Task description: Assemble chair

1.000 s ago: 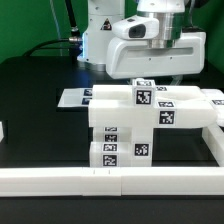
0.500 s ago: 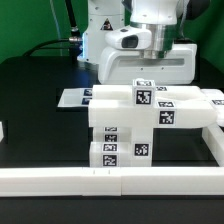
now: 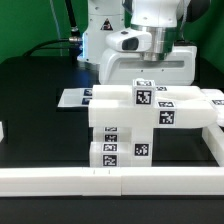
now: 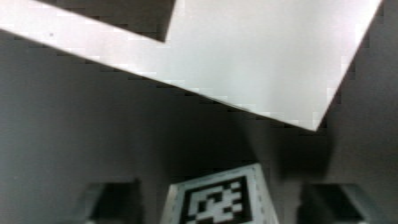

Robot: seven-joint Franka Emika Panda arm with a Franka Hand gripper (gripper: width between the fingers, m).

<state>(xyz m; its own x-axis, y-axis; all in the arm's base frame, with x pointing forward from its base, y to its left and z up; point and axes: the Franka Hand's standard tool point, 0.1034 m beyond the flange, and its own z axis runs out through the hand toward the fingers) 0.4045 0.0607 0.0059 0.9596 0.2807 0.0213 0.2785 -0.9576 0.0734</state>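
The chair (image 3: 135, 120) is a stack of chunky white tagged blocks at the middle of the black table, with a crosspiece reaching to the exterior view's right (image 3: 195, 105). My gripper (image 3: 143, 78) hangs just behind and above its top block, and that block hides the fingertips. In the wrist view my gripper (image 4: 222, 200) is open. Its two dark fingers (image 4: 118, 200) stand apart on either side of a tagged white chair part (image 4: 221, 198), with a gap on each side. It holds nothing.
The marker board (image 3: 72, 97) lies flat behind the chair at the exterior view's left. A long white border rail (image 3: 60, 180) runs along the front and up the right side (image 3: 214, 150). The robot base (image 3: 100, 30) stands behind. A broad white surface (image 4: 231, 60) fills part of the wrist view.
The hand moved toward the exterior view's left and slightly lower, coming down behind the chair's top block. In the last half second it has barely moved. The chair has not moved.
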